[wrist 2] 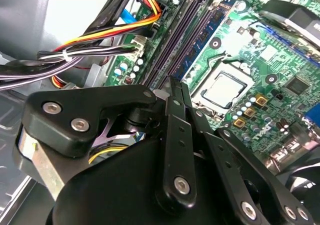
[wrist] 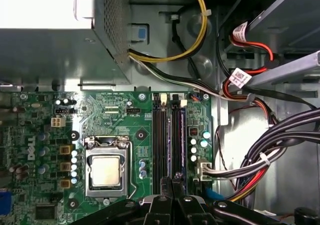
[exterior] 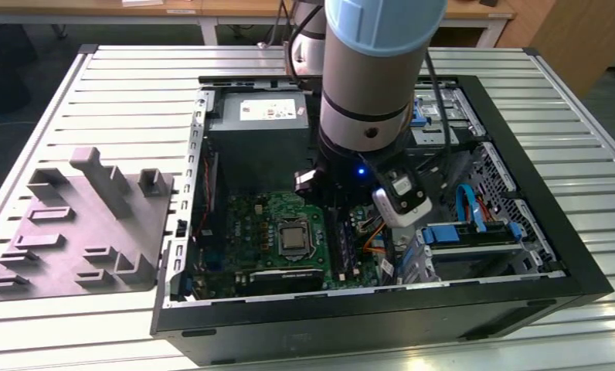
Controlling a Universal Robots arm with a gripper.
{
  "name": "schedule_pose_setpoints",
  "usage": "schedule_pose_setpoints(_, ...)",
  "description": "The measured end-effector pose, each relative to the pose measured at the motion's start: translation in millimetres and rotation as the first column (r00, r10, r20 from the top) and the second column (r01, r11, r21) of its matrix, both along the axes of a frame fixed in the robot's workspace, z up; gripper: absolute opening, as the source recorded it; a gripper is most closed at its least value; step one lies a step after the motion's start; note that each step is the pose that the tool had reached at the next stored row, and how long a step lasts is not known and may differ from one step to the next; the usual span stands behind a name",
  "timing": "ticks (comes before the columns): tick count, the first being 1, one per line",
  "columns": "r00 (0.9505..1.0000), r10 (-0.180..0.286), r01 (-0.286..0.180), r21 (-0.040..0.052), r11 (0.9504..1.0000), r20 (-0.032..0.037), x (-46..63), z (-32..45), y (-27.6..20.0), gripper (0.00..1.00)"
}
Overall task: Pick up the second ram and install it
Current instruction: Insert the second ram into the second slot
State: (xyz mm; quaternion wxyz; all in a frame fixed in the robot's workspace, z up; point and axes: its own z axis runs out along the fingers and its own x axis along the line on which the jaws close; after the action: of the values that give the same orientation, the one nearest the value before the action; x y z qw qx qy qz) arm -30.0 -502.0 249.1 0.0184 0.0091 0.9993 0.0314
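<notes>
My gripper [wrist: 172,179] is down inside the open computer case [exterior: 555,232], over the green motherboard [wrist: 115,115], with its black fingers [wrist 2: 175,135] pressed together. A thin dark stick, the second ram [wrist: 169,140], stands on edge in line with the long black memory slots [wrist 2: 167,45]. It runs out from between my fingertips, right of the silver processor [wrist: 106,170]. Another stick with chips [wrist 2: 207,32] sits in a neighbouring slot. In the exterior view the arm's wrist [exterior: 365,100] hides the gripper's tips.
Bundled cables [wrist: 280,140] hang close beside the slots. The grey power supply [exterior: 261,116] sits behind the board and blue drive bays [exterior: 473,232] to the exterior view's right. A grey parts fixture [exterior: 81,224] lies on the slatted table at the exterior view's left.
</notes>
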Motion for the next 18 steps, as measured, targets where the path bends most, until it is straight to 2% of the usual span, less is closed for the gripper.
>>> schedule_pose_setpoints(3,1.0,0.0,0.0,0.0022,1.0,-0.0001,-0.1,-4.0,0.3,0.11)
schedule_pose_setpoints(6,1.0,0.0,0.0,0.0041,1.0,-0.0001,-0.1,-4.6,0.3,0.11)
schedule_pose_setpoints(9,1.0,0.0,0.0,0.0108,0.9999,0.0,-0.1,-5.1,0.3,0.11)
schedule_pose_setpoints(18,1.0,0.0,0.0,0.0112,0.9999,-0.0001,-0.1,-8.9,0.3,0.11)
